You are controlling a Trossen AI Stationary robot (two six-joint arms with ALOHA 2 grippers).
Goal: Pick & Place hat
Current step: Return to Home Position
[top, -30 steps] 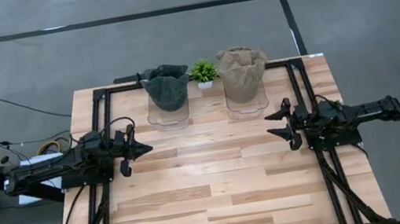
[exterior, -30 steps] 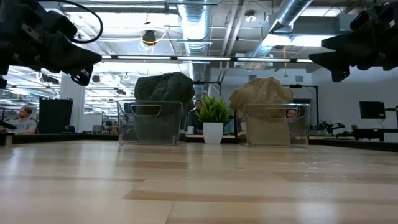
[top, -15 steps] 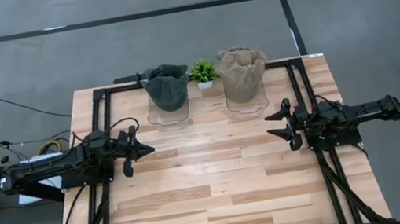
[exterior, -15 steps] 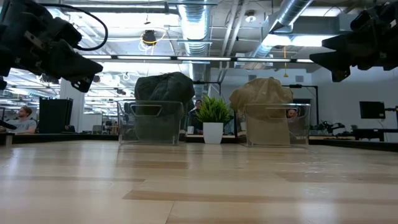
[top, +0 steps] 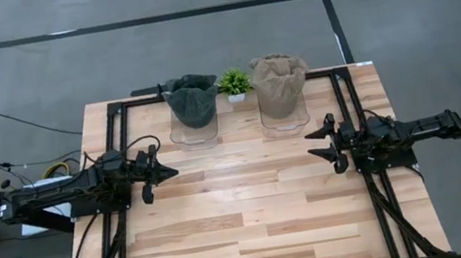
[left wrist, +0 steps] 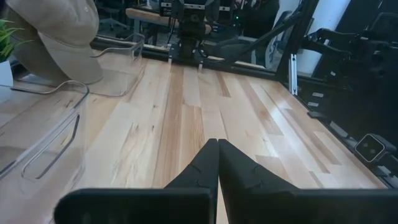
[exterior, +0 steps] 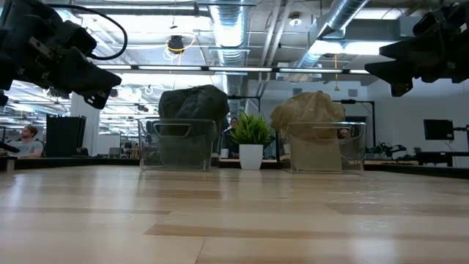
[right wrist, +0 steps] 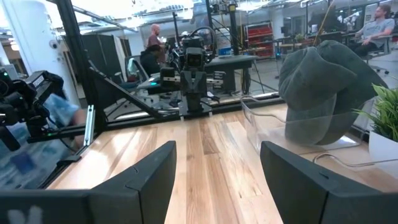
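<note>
A dark green hat (top: 192,100) sits crown up in a clear open bin at the table's far middle. It also shows in the right wrist view (right wrist: 323,81) and the low view (exterior: 193,103). A tan hat (top: 280,83) sits the same way in a second clear open bin to its right, and shows in the left wrist view (left wrist: 59,37). My left gripper (top: 167,169) is shut and empty above the table's left side, with its fingers together in its wrist view (left wrist: 217,158). My right gripper (top: 314,146) is open and empty above the right side, also seen in its wrist view (right wrist: 217,171).
A small potted plant (top: 234,84) stands between the two hats at the far edge. Bare wood (top: 252,208) lies between the arms and toward the near edge. Black frame rails (top: 115,119) run along the table's sides. People and desks show in the room behind.
My left gripper has dropped a little and stayed shut. The hats and my right arm have kept still.
</note>
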